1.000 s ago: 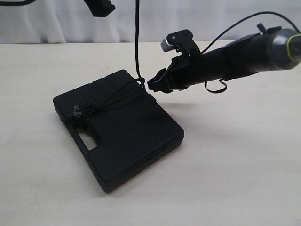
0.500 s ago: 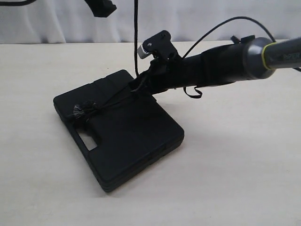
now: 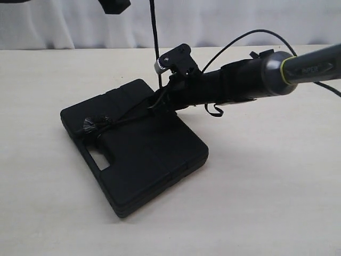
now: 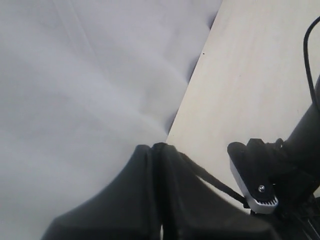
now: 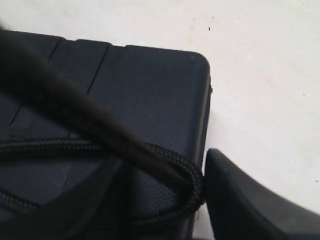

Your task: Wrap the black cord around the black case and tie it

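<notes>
The black case (image 3: 138, 160) lies flat on the table, handle slot toward the front left. The black cord (image 3: 155, 48) crosses its lid from a bunched knot (image 3: 93, 125), bends at the far edge and rises straight up, taut. My left gripper (image 3: 114, 5) hangs high at the frame's top edge; in the left wrist view it (image 4: 157, 147) is shut on the cord (image 4: 215, 182). My right gripper (image 3: 160, 101) stands open at the case's far edge. In the right wrist view the cord's bend (image 5: 192, 180) lies on the case (image 5: 150, 85) between its fingers (image 5: 240, 205).
The pale table (image 3: 266, 186) stretches all round the case. A white curtain (image 3: 240, 21) closes off the back. The right arm (image 3: 256, 80) reaches in low from the right, with its thin cable (image 3: 240, 40) looping above it.
My right gripper has moved left, from beside the case to over its far edge, where the cord bends. The left gripper and the case have stayed put.
</notes>
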`<state>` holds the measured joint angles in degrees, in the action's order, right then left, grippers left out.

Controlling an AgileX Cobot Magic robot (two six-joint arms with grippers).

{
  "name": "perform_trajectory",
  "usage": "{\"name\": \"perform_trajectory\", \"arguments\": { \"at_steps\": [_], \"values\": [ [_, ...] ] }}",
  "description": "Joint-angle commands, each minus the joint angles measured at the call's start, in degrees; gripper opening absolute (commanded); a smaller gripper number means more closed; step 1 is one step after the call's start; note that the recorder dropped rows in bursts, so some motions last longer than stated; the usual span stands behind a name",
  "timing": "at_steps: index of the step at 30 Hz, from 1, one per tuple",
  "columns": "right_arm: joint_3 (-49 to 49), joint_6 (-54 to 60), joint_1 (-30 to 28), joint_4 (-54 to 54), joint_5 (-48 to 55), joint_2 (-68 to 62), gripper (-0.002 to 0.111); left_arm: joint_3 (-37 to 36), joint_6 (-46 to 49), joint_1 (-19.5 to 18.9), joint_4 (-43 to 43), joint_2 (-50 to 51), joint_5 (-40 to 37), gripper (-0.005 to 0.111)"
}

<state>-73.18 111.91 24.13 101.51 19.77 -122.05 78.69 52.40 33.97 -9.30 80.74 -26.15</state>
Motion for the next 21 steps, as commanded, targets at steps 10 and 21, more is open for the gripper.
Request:
{"name": "perform_trajectory", "arguments": {
  "at_steps": [10,21],
  "values": [
    [7.8,0.1,0.0,-4.1,4.0,16.0,0.045,0.4,-0.1,0.1,-1.5,-1.8,-1.0,0.000],
    [7.2,4.2,0.0,-1.6,0.9,17.4,0.042,0.4,0.3,0.1,-5.0,-1.8,-6.8,0.000]
  ]
}}
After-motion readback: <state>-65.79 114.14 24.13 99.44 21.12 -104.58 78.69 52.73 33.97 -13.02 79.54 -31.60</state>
